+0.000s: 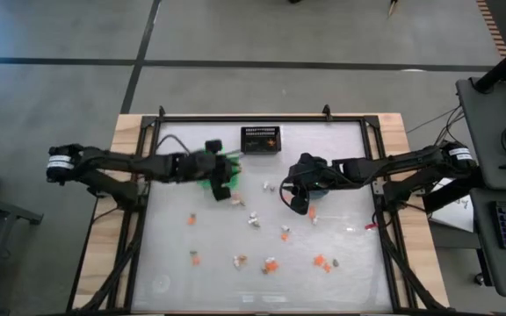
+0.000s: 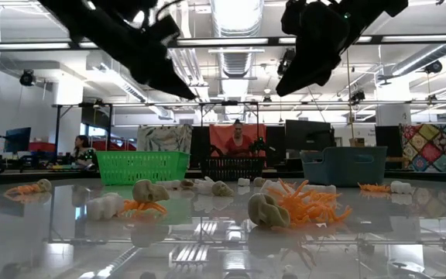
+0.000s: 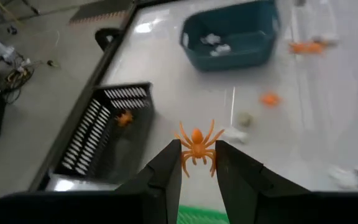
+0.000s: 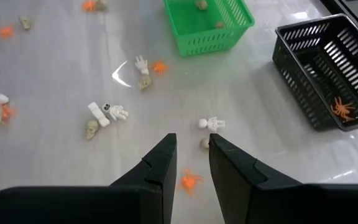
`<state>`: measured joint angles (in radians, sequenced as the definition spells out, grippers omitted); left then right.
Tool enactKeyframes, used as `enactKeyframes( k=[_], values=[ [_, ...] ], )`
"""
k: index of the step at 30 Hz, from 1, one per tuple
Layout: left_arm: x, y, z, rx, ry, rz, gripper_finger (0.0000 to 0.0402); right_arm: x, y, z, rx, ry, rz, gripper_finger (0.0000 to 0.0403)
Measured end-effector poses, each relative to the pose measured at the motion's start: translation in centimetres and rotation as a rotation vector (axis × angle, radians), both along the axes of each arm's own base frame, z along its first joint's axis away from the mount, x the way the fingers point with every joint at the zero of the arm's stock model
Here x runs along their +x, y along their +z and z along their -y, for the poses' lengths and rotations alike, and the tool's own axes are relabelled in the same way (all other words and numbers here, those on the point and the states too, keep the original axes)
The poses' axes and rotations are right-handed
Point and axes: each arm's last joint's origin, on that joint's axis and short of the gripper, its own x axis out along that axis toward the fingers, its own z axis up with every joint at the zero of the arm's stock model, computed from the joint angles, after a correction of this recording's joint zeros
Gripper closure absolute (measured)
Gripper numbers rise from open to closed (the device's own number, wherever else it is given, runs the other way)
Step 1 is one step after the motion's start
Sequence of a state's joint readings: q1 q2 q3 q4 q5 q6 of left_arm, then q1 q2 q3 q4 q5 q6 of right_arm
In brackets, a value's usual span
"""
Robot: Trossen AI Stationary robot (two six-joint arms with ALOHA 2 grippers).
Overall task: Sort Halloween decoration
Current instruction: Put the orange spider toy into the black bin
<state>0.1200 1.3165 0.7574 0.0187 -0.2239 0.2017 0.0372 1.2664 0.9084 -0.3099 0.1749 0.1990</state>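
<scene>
Your left fingers (image 3: 197, 163) pinch an orange spider (image 3: 196, 144); right fingers (image 4: 191, 152) nearly closed, apparently empty. Few trinkets are binned; most trinkets (image 1: 271, 263) remain on the table (image 1: 341, 158).

Tiny orange, white and tan trinkets (image 1: 255, 221) lie scattered over the glossy surface (image 1: 174, 272). An orange spider (image 3: 196, 145) sits pinched between the left fingers (image 3: 166, 168). Another spider (image 4: 342, 109) lies in the black bin (image 4: 328, 68); white pieces (image 3: 215, 42), probably bones, lie in the blue one (image 3: 229, 53).
</scene>
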Motion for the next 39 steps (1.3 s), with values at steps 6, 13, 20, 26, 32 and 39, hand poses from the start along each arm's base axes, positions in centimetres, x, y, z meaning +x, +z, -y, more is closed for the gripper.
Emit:
enactKeyframes(
  k=[6,13,20,26,32,39],
  values=[
    [0.2,-0.4,-5.4,-0.017,0.015,0.083,0.0324,-0.5,-0.6,0.0,0.028,-0.025,0.019,0.0319],
    [1.6,-1.1,-9.7,-0.035,0.062,0.087,0.0324,-0.8,-1.5,0.0,0.062,-0.055,0.038,0.0319],
    [3.9,-2.5,-12.7,-0.034,0.049,-0.034,0.0324,-0.8,-1.7,0.0,0.091,-0.082,0.041,0.0319],
    [5.2,-3.9,-15.4,-0.059,0.094,-0.085,0.0324,-0.8,-1.7,0.0,0.098,-0.088,0.041,0.0319],
    [5.9,-4.1,-16.6,-0.083,0.113,-0.125,0.0324,-0.9,-1.7,0.0,0.106,-0.096,0.041,0.0319],
    [6.1,-3.7,-16.7,-0.092,0.109,-0.131,0.0298,-0.8,-1.7,0.0,0.113,-0.102,0.043,0.0319]
  ],
)
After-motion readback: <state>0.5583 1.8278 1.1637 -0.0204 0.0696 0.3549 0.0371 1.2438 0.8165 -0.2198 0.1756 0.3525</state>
